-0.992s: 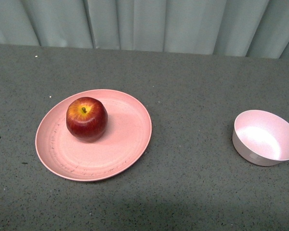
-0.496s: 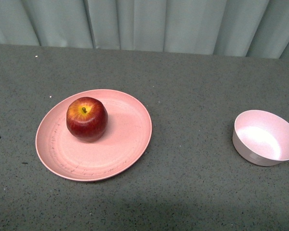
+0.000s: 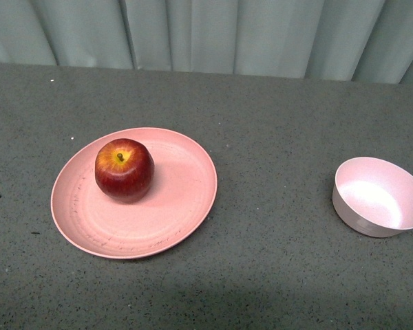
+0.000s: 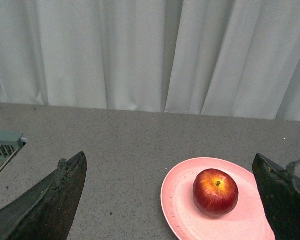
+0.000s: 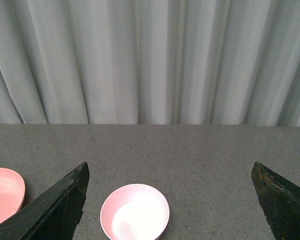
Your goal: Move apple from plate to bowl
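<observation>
Front view: the apple [image 3: 124,170] sits stem-up on the plate [image 3: 175,210], resting on the plate's far-left part. The plate lies left of centre on the grey speckled worktop [image 3: 275,124]. The bowl [image 3: 378,199] stands upright well apart from it, near the right edge of your view. A pale pleated curtain [image 3: 193,34] hangs behind the worktop's far edge. Left wrist view: you see the left gripper [image 4: 169,162] released, its two dark fingers [image 4: 50,205] spread wide and grasping no object. The apple and plate lie ahead of it on the worktop, apart from both fingers. Right wrist view: the right gripper [image 5: 169,170] is likewise released, its fingers [image 5: 55,210] spread wide and clear of everything. Here the bowl lies ahead of the gripper on the worktop, and you see a sliver of the plate's rim at the picture's edge.
</observation>
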